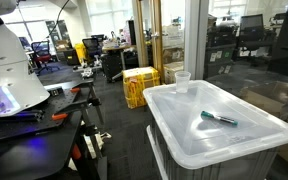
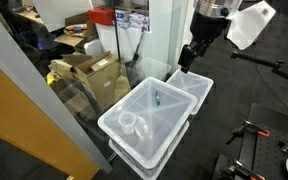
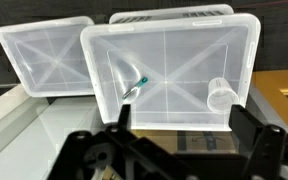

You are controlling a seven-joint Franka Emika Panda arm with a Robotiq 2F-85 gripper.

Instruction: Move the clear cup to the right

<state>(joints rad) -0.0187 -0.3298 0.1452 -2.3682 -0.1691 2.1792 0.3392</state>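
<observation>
The clear cup (image 1: 182, 80) stands upright near a corner of a translucent white bin lid (image 1: 184, 130); it also shows in an exterior view (image 2: 130, 123) and in the wrist view (image 3: 219, 95). A dark teal-capped marker pen (image 1: 219, 118) lies near the lid's middle, apart from the cup, and shows in the wrist view (image 3: 136, 86) too. My gripper (image 3: 182, 125) is open and empty. It hangs high above the bins, well away from the cup, and shows at the top of an exterior view (image 2: 188, 55).
A second lidded bin (image 3: 44, 55) stands beside the first (image 2: 196, 88). Cardboard boxes (image 2: 89, 70) and a glass wall (image 1: 244, 50) flank the bins. A yellow crate (image 1: 139, 85) sits on the floor behind. A cluttered bench (image 1: 34, 115) is nearby.
</observation>
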